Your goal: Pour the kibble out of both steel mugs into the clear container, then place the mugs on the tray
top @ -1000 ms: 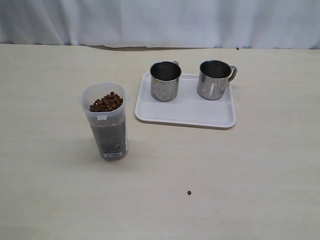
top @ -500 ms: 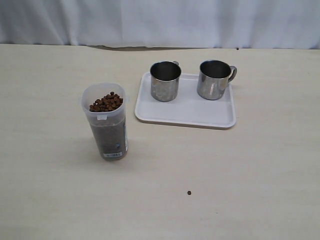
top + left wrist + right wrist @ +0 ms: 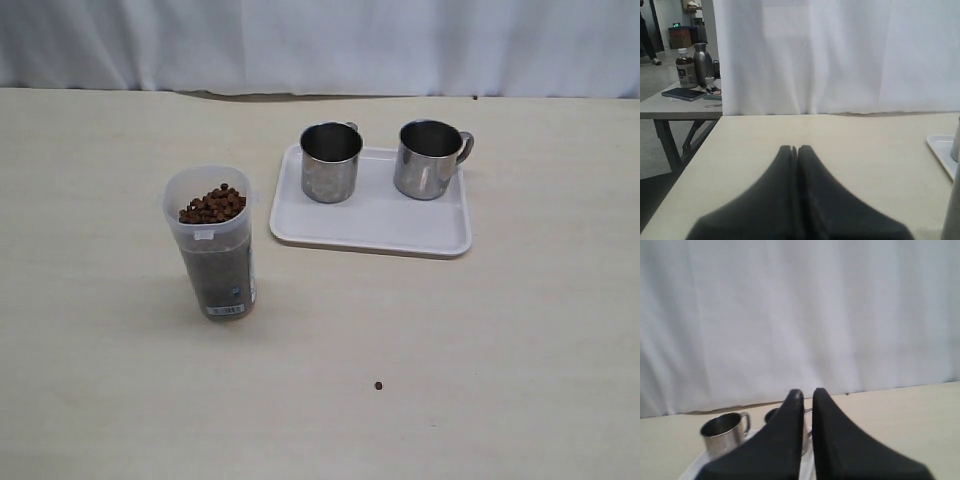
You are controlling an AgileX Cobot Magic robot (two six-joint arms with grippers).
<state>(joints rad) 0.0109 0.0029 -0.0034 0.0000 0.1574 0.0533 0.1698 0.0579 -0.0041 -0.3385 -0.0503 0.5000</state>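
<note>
Exterior view: the left steel mug (image 3: pixel 330 162) and the right steel mug (image 3: pixel 428 160) are seen upright, side by side but apart, on the tray (image 3: pixel 400 228), while the clear container (image 3: pixel 212 255) is stood on the table (image 3: pixel 500 330) near the tray's left edge, filled with kibble (image 3: pixel 212 204) almost to its rim. One stray pellet (image 3: pixel 379 385) is seen on the bare table, well apart from the container. The left gripper (image 3: pixel 797 150) is pressed together on nothing, and the right gripper (image 3: pixel 807 395) is likewise drawn closed and empty.
</note>
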